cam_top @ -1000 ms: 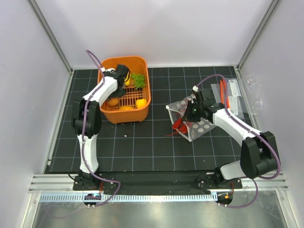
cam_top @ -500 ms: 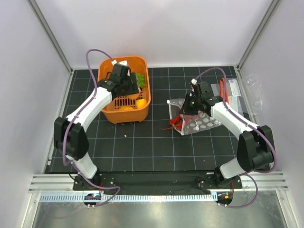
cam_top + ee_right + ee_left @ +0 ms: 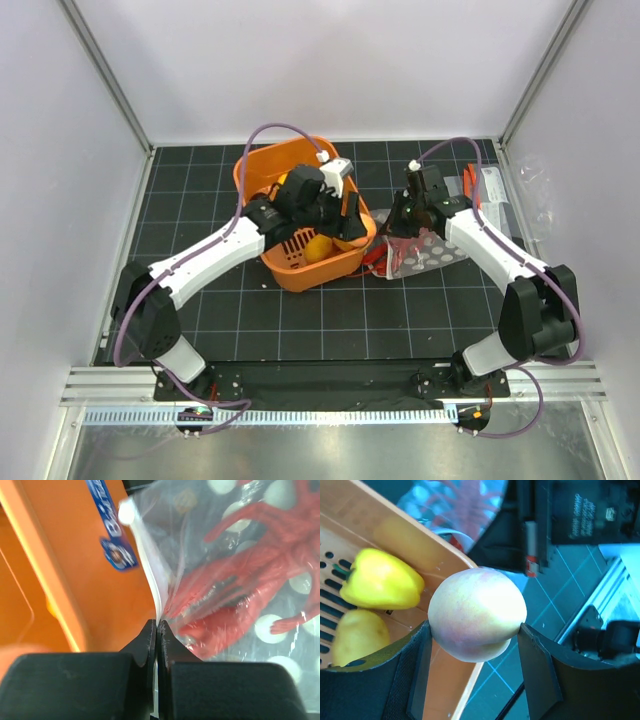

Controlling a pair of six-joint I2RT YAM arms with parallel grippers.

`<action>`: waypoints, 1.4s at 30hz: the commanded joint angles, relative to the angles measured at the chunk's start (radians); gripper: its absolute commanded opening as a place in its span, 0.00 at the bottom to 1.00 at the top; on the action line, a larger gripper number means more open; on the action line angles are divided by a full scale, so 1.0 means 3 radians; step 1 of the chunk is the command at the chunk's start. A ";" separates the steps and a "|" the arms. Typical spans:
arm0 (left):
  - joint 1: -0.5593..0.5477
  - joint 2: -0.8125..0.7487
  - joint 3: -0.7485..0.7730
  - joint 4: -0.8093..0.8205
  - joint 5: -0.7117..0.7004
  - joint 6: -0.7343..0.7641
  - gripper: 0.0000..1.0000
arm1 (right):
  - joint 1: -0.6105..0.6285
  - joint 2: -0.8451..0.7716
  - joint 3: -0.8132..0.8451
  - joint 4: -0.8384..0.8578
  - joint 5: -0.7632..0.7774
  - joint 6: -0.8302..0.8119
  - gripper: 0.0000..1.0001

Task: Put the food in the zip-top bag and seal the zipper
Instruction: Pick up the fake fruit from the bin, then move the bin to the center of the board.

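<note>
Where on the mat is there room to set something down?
Bare mat: the near strip in front of the basket and bag, plus the back-left corner. Crowded: centre, where basket and bag sit close; packets lie back right.

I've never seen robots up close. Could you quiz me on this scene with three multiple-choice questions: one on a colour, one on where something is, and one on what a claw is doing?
1. The pepper in the orange basket is: A yellow; B red; C purple.
2. The red lobster is: A in the basket; B in the clear dotted bag; C loose beside the basket.
3. The right claw is: A wide open; B shut on the bag's edge; C shut on the pepper.

Answers:
1 A: the left wrist view shows it bright yellow.
2 B: the right wrist view shows it behind the dotted plastic.
3 B: its fingers meet with the bag's edge pinched between them.
</note>
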 commanded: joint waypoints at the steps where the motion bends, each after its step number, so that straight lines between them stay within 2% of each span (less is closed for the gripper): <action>1: -0.0057 0.0031 0.0144 0.0074 -0.0137 0.0082 0.11 | -0.0003 -0.0195 0.0078 -0.0037 0.0127 0.0058 0.01; 2: -0.0057 0.0057 0.0159 -0.0003 -0.0553 0.0113 0.11 | -0.0003 -0.0200 0.0088 -0.0047 0.0127 0.0058 0.01; 3: -0.0027 0.0092 0.0184 -0.0186 -0.0720 0.0189 0.09 | 0.0002 -0.0211 0.0088 -0.0057 0.0142 0.0058 0.01; 6: 0.0192 0.0185 0.0169 -0.0310 -0.0900 0.0149 0.05 | -0.0003 -0.0267 0.0078 -0.0042 0.0167 0.0063 0.01; 8: 0.0331 0.0114 0.0123 -0.0285 -0.0819 0.0154 0.04 | -0.0003 -0.0287 0.0078 -0.0042 0.0188 0.0048 0.01; 13: 0.0250 -0.0173 0.0286 -0.0152 -0.0854 0.0435 0.06 | -0.0003 -0.0303 0.0047 -0.0032 0.0213 0.0037 0.01; 15: 0.0245 -0.0244 0.0358 -0.0167 -0.0651 0.0405 0.06 | -0.0008 -0.0313 0.0032 -0.0022 0.0224 0.0047 0.01; 17: 0.0209 -0.0306 0.0425 -0.0152 -0.0365 0.0333 0.07 | -0.0003 -0.0323 0.0022 -0.0021 0.0244 0.0048 0.01; 22: 0.0030 -0.0260 0.0456 0.0031 -0.0022 0.0093 0.07 | -0.0003 -0.0364 -0.0060 -0.0016 0.0265 0.0053 0.01; 27: -0.0011 0.0128 0.0669 0.0563 0.0173 -0.0311 0.07 | -0.0003 -0.0466 -0.0188 0.0025 0.0270 0.0078 0.01; 34: -0.0011 0.0931 0.1350 0.0620 0.0041 -0.0434 0.05 | -0.0003 -0.0609 -0.0341 0.0035 0.0300 0.0083 0.01; 38: -0.0006 0.1085 0.1244 0.0528 -0.0204 -0.0547 0.03 | -0.0003 -0.0655 -0.0367 0.0020 0.0331 0.0083 0.01; 42: 0.0035 0.0922 0.0876 0.0482 -0.0495 -0.0542 0.02 | -0.0003 -0.0666 -0.0372 0.0055 0.0346 0.0099 0.01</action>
